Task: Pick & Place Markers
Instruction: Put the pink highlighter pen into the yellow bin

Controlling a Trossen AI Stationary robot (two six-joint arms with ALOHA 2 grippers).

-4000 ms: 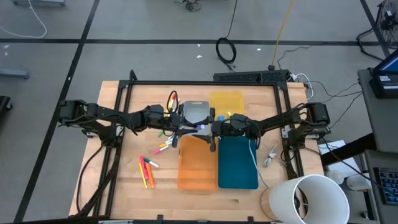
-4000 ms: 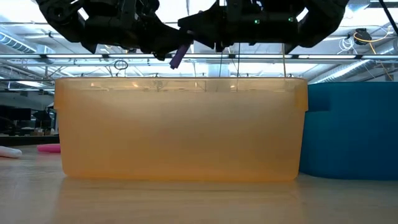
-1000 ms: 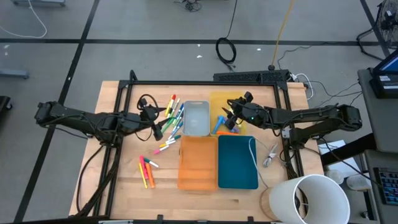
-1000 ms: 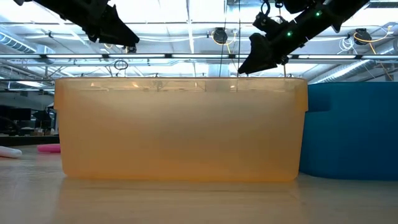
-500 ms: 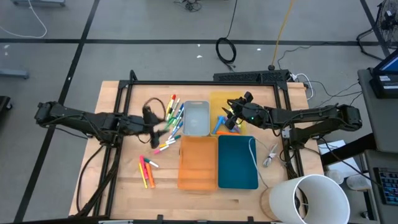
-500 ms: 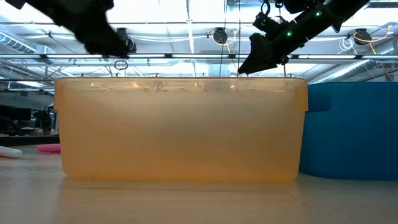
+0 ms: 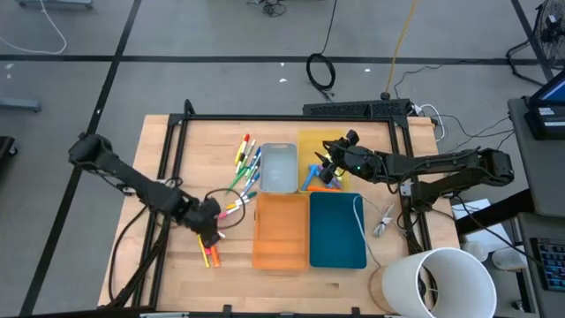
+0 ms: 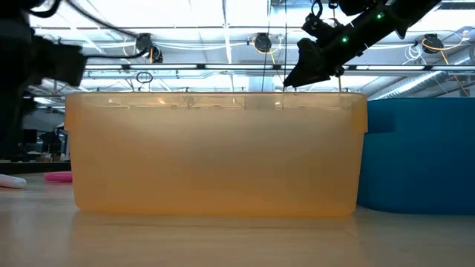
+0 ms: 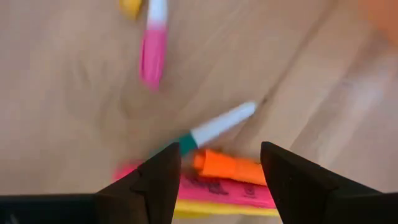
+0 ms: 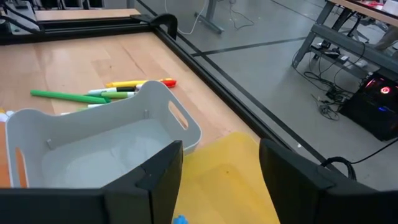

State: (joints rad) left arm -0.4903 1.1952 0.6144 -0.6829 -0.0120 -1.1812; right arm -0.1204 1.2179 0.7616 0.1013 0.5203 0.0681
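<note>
**Left gripper lined up over the loose markers**

The markers (image 7: 210, 244) I want lie loose on the table (image 7: 168, 274), beside the orange tray (image 7: 281, 231). I hold my left gripper (image 7: 208, 224) spread right above them, ready to pinch one. My right gripper (image 7: 328, 170) waits spread and empty over the yellow tray (image 7: 328, 144).

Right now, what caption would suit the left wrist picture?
Open left hand poised over loose markers: an orange marker, a pink one and a white-barrelled one on the wooden table.
</note>
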